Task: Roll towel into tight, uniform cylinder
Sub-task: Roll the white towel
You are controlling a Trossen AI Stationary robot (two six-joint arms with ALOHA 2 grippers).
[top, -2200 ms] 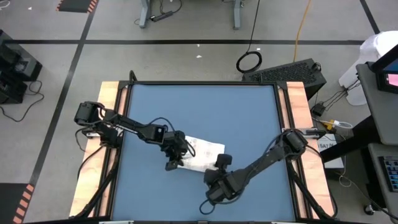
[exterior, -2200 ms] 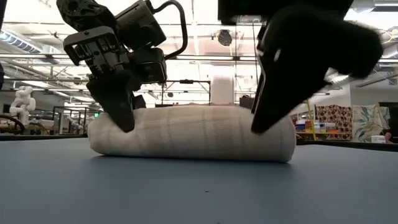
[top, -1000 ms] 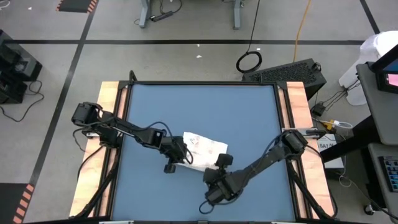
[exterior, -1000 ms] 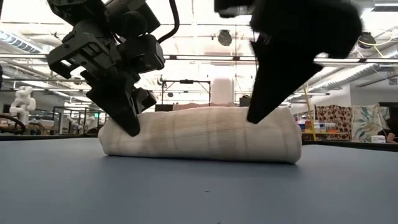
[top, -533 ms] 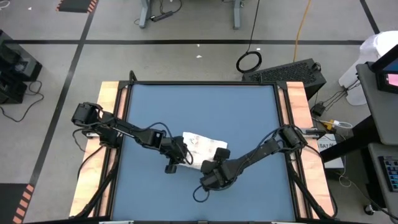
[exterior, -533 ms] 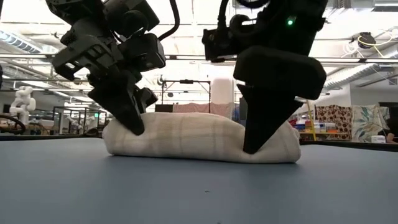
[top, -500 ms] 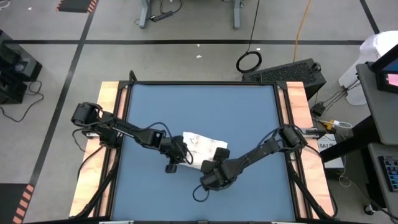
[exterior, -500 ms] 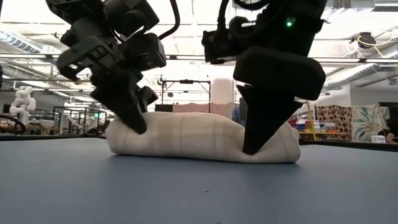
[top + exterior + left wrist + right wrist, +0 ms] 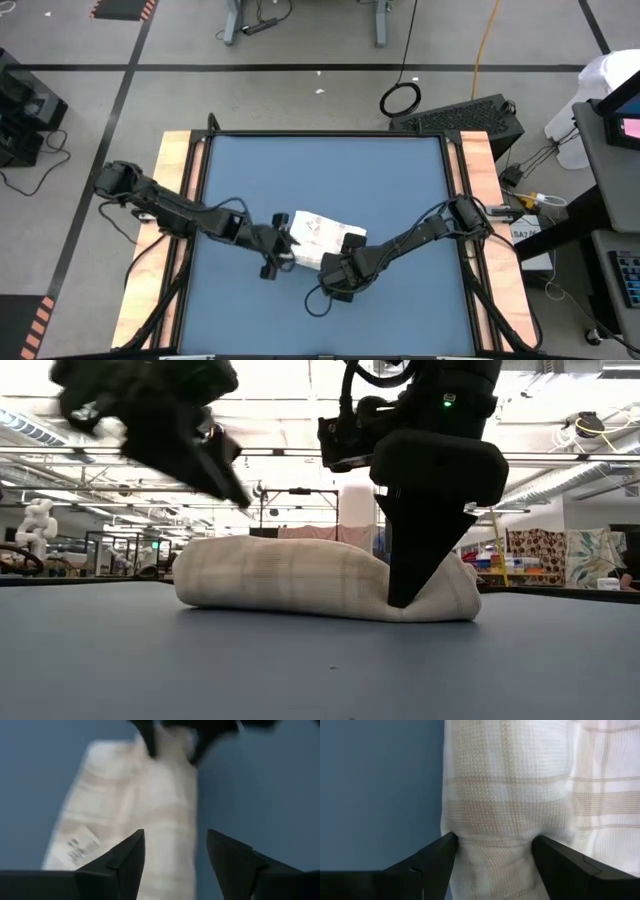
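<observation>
The towel (image 9: 325, 230) lies rolled on the blue mat (image 9: 400, 180), a white roll with faint checked lines, its long axis running left to right (image 9: 290, 575). My right gripper (image 9: 400, 595) points steeply down astride the roll near its right end and is shut on it. My left gripper (image 9: 225, 480) hangs open above the roll's left end, touching nothing. The left wrist view looks past the open left gripper (image 9: 175, 855) down onto the towel (image 9: 150, 805) and its small printed mark. My right gripper pinches the rolled towel across its width near the right end (image 9: 495, 835), one finger (image 9: 437, 855) on each side of the roll. The fingers come steeply from above and lie across the roll. The cloth is squeezed narrower between them. The roll rests on the mat.
Wooden rails (image 9: 175, 160) border the mat on its left and right sides. Bare blue mat lies all around the towel. Beyond the table are floor, cables and a desk at the right.
My left gripper has opened, let go of the towel's left end, and risen up. My right gripper has come down from above the roll and stands astride its right end, where the cloth has sunk in. The roll has stayed on the mat.
</observation>
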